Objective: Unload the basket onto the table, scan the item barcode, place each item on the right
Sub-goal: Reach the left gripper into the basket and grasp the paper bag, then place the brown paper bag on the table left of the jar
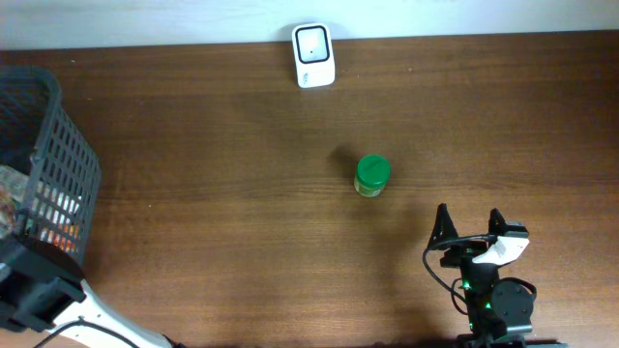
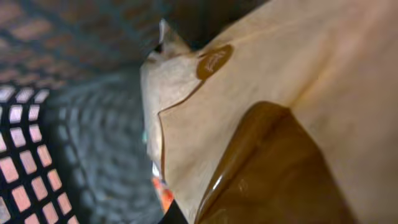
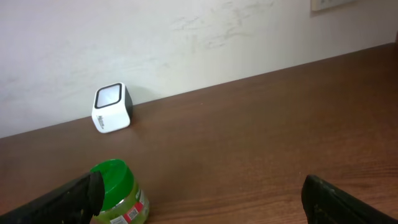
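Table [image 1: 242, 116]: brown wood, filling the overhead view, with its edges cut off on three sides. A pale wall [image 3: 186, 37] stands behind its far edge.

Basket [image 1: 68, 164]: dark mesh, at the table's left end, partly cut off by the frame. Its contents show only as pale and orange scraps through the mesh and cannot be identified from above.

Left arm [image 1: 39, 290]: reaches up from the lower left corner toward the basket. The left gripper shows only as a dark fingertip at the bottom edge of the left wrist view. Its jaws are together, but whether they pinch anything cannot be told.

Right gripper [image 1: 469, 215]: near the table's front right, jaws wide apart and holding nothing. In the right wrist view only the two dark fingers [image 3: 68, 198] enter, at the lower corners.

Packet [image 2: 298, 93]: tan with glossy brown patches, close by the left gripper at the basket. It fills most of the left wrist view, blurred by closeness, and no barcode is visible on it.

Scanner [image 1: 313, 55]: a white block with a dark window, at the far edge against the wall.

Jar [image 1: 371, 176]: green lid, upright near the table's centre, well apart from the scanner and just ahead of the right gripper. Its label is cut off in the right wrist view and unreadable.
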Robot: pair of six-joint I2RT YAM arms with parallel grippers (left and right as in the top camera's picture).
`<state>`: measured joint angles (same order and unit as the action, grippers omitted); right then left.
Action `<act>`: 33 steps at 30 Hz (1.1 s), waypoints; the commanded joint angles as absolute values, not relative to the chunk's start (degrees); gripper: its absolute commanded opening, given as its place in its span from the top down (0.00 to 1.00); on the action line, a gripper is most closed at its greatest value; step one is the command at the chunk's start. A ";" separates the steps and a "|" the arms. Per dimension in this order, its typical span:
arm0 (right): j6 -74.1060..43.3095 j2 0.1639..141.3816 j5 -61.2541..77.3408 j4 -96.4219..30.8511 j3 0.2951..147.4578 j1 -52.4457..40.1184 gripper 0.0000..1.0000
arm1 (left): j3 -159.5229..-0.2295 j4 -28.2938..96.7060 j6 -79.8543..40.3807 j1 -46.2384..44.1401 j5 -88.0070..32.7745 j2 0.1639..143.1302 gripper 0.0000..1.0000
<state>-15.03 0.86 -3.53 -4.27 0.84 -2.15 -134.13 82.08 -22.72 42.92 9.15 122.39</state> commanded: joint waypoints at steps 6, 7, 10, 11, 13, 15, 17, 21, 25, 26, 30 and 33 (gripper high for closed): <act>-15.25 0.47 -3.62 -4.32 0.32 -2.61 0.01 | -162.71 89.19 -22.63 33.82 7.27 116.97 1.00; -15.25 0.47 -3.62 -4.32 0.32 -2.61 0.02 | -164.35 88.79 -22.61 31.83 7.29 115.31 1.00; -15.25 0.47 -3.62 -4.32 0.32 -2.61 0.02 | -166.91 87.53 -22.15 24.86 7.31 110.54 1.00; -15.25 0.47 -3.62 -4.32 0.32 -2.61 0.02 | -167.11 87.15 -22.15 21.65 7.33 108.77 1.00; -15.25 0.47 -3.62 -4.32 0.32 -2.61 0.02 | -167.11 87.31 -21.15 13.61 7.31 106.32 1.00; -15.25 0.47 -3.62 -4.32 0.32 -2.61 0.02 | -166.87 90.48 -20.88 4.84 7.31 106.24 1.00; -15.25 0.47 -3.62 -4.32 0.32 -2.61 0.02 | -164.92 94.35 -20.91 -2.79 7.29 107.28 1.00; -15.25 0.47 -3.62 -4.32 0.32 -2.61 0.02 | -152.42 96.53 -19.64 -16.38 5.76 110.87 1.00; -15.25 0.47 -3.62 -4.32 0.32 -2.61 0.02 | -139.24 95.39 -19.64 -21.52 5.78 114.26 1.00; -15.25 0.47 -3.62 -4.32 0.32 -2.61 0.02 | -136.18 94.56 -19.62 -22.09 5.80 114.56 1.00; -15.25 0.47 -3.62 -4.32 0.32 -2.61 0.02 | -122.34 87.70 -19.68 -24.01 5.06 114.80 1.00; -15.25 0.47 -3.62 -4.32 0.32 -2.61 0.02 | -113.69 83.57 -19.86 -25.69 4.29 114.80 1.00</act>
